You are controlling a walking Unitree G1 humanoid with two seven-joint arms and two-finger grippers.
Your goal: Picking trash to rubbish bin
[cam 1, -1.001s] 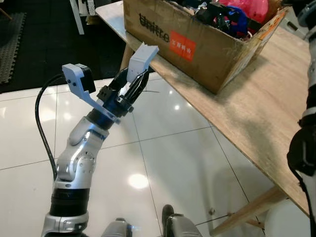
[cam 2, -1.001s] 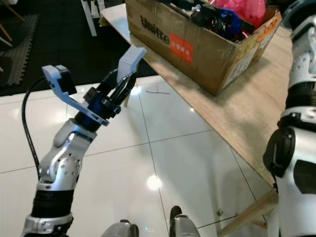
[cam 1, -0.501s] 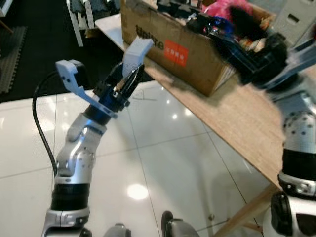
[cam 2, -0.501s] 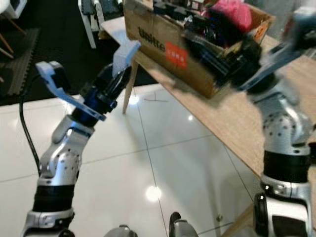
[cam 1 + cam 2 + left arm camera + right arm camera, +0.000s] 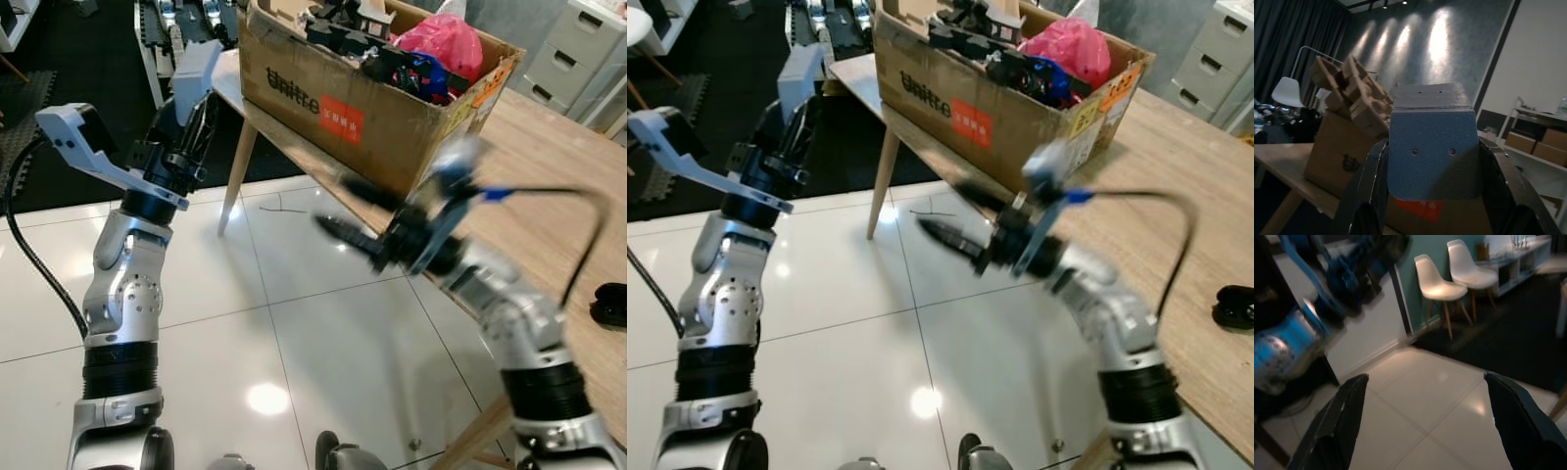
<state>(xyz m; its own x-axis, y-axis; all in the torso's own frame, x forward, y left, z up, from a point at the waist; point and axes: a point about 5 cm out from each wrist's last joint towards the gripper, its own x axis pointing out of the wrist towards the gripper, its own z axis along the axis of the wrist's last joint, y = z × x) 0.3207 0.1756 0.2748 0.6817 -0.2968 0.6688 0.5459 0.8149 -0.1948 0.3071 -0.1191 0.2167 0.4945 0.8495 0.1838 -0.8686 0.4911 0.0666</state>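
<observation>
My left gripper (image 5: 193, 117) is raised at the left, shut on a flat pale grey piece of trash (image 5: 196, 70) that sticks up beyond its fingers. In the left wrist view that piece (image 5: 1432, 156) looks blue-grey, with small holes, and lies between the two black fingers. A cardboard box (image 5: 333, 108) with a red label stands on the wooden table (image 5: 549, 166), to the right of the held piece. My right gripper (image 5: 939, 206), blurred by motion, reaches out over the floor below the box's front. Its fingers (image 5: 1334, 423) are spread wide with nothing between them.
The box is heaped with black parts and a pink bag (image 5: 446, 44). A small black object (image 5: 609, 304) lies near the table's right edge. Grey drawers (image 5: 588, 44) stand at the back right. Glossy white tiles (image 5: 245, 333) cover the floor before me, with dark flooring behind.
The right arm has swung in from the right edge, across the box, and down in front of the table. The left gripper still holds the grey piece. The camera has shifted.
</observation>
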